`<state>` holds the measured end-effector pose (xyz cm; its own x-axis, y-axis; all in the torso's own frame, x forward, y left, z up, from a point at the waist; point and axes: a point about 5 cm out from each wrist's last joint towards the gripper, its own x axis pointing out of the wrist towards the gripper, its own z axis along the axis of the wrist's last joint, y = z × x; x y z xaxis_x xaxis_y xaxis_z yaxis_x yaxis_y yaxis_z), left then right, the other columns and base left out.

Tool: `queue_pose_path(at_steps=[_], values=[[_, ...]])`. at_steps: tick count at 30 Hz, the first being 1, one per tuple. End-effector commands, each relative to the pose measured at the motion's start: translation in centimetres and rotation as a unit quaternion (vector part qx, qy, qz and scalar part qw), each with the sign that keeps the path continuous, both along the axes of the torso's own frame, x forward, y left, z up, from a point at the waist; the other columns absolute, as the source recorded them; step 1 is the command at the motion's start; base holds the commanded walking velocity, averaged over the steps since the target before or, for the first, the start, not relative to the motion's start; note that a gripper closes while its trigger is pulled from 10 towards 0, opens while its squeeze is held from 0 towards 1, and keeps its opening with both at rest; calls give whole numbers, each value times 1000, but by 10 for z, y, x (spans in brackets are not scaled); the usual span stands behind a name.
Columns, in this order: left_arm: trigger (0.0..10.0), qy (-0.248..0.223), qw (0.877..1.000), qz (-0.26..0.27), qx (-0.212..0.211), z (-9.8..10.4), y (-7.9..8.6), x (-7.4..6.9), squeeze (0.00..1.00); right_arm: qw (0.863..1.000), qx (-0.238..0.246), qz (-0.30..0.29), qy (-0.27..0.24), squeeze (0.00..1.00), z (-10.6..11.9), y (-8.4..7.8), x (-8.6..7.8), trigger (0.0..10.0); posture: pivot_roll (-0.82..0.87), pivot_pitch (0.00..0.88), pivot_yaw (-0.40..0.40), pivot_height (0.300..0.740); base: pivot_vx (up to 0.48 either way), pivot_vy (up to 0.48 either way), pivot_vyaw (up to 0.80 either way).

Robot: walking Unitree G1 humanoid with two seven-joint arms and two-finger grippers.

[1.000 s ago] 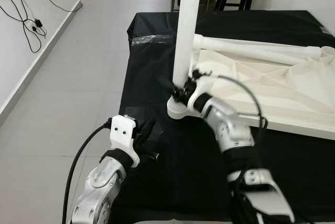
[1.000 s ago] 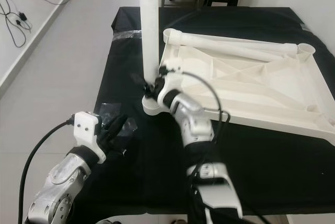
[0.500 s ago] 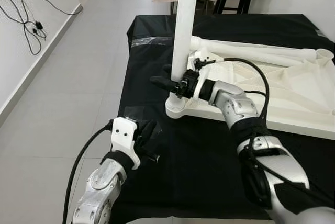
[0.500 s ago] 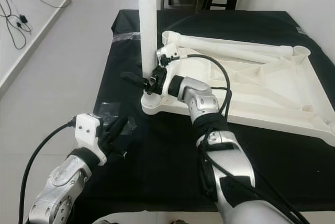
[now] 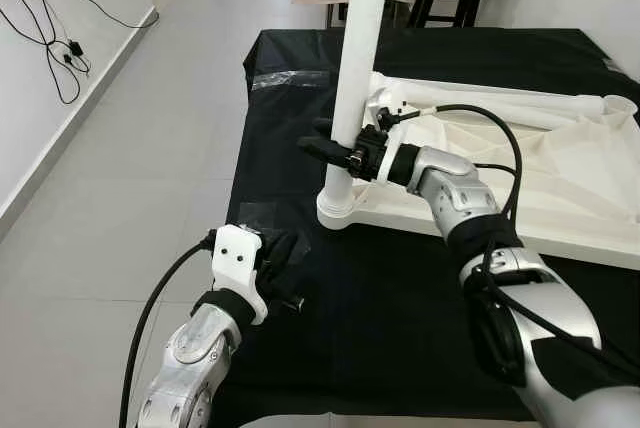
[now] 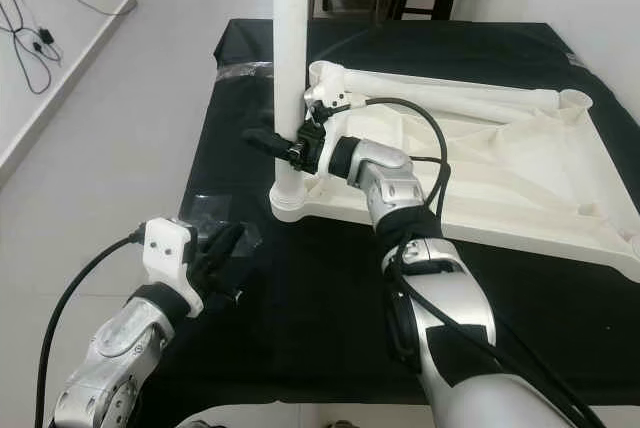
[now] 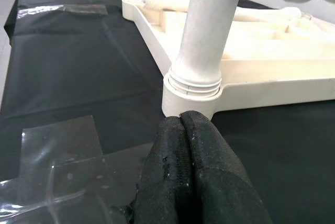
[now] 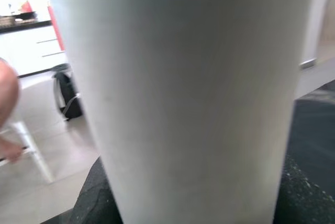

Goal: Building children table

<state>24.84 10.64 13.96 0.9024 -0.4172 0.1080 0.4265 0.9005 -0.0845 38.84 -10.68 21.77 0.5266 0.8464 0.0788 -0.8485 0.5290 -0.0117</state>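
While its fingers clasped the upright white leg [image 5: 352, 78] from both sides, the right gripper [image 5: 335, 151] held just above the socket in the corner of the upturned white tabletop [image 5: 560, 188]. The left gripper [image 5: 281, 266], fingers pressed together, rested on the black cloth [image 5: 380, 318] near that corner. No writing could be read.

Right gripper [image 5: 335, 151] raised along the upright white leg [image 5: 356, 68] from near its base collar to a point higher up the shaft, fingers now clasped around it. Right forearm swung to the right, still reaching in from the near side over the black cloth. Leg tilted slightly.
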Motion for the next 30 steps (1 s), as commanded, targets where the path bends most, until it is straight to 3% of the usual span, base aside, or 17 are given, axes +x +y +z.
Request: queue_pose_path(at_steps=[1, 3, 4, 5, 6, 7, 8, 10, 12, 14, 15, 20, 21, 25, 26, 29, 30], values=[[10000, 8, 1000, -1, -2, -2, 2, -2, 0, 998, -2, -36, 53, 0, -29, -2, -3, 0, 46, 141, -19, 740, 0, 0, 0], [10000, 8, 1000, -1, -2, -2, 3, -2, 0, 997, -5, -63, 50, 0, -32, -4, -2, 0, 44, 142, -19, 740, 0, 0, 0], [10000, 8, 1000, 0, -1, -1, 4, -2, 0, 986, 13, -160, 54, 0, -38, -8, 0, 0, 30, 152, -25, 740, 0, 0, 0], [10000, 8, 1000, 1, -1, -1, 5, -2, 0, 956, 38, -284, 66, 0, -48, -13, -2, 0, 30, 152, -25, 740, 0, 0, 0], [10000, 8, 1000, 1, -1, -1, 6, -2, 0, 941, 39, -324, 91, 0, -67, 1, -20, 0, 29, 161, -17, 740, 0, 0, 0], [10000, 8, 1000, 1, -1, -1, 6, -2, 0, 941, 39, -324, 91, 0, -67, 1, -20, 0, 29, 161, -17, 740, 0, 0, 0], [10000, 8, 1000, 1, 0, 0, 7, -1, 0, 936, 42, -335, 99, 0, -77, 19, -38, 0, 36, 160, -6, 740, 0, 0, 0], [10000, 8, 1000, 1, 0, 0, 7, -1, 0, 936, 42, -335, 99, 0, -77, 19, -38, 0, 36, 160, -6, 740, 0, 0, 0], [10000, 9, 1000, 0, 2, -1, 7, 0, 0, 957, 31, -276, 84, 0, -78, 53, -52, 0, 38, 149, -9, 740, 0, 0, 0], [10000, 9, 1000, -1, 3, -1, 7, 1, 0, 960, 31, -267, 77, 0, -75, 58, -48, 0, 35, 145, -11, 740, 0, 0, 0], [10000, 9, 1000, -1, 3, -1, 7, 1, 0, 957, 24, -277, 75, 0, -72, 57, -42, 10000, 33, 144, -11, 740, 0, 0, 0], [10000, 7, 1000, 4, 3, -1, 7, 2, 0, 960, 37, -271, 65, 0, -61, 55, -30, 10000, 38, 140, -13, 740, 0, 0, 0], [10000, 7, 1000, 5, 3, -1, 7, 2, 0, 964, 43, -257, 55, 1000, -55, 56, -29, 10000, 38, 138, -14, 740, 0, 0, 0], [10000, 8, 1000, 4, 2, -1, 6, 2, 0, 982, 50, -183, 21, 1000, -30, 53, -22, 10000, 37, 134, -14, 740, 0, 0, 0], [10000, 8, 1000, 3, 1, -1, 6, 3, 0, 987, 44, -152, 12, 0, -23, 52, -21, 10000, 37, 134, -14, 740, 0, 0, 0], [10000, 9, 1000, 1, 0, -2, 5, 3, 0, 999, -8, -32, -14, 0, -15, 49, -22, 10000, 35, 130, -14, 740, 0, 0, 0], [10000, 9, 1000, 1, 0, -2, 5, 3, 0, 999, -8, -32, -14, 0, -15, 49, -22, 10000, 35, 130, -14, 740, 0, 0, 0]])
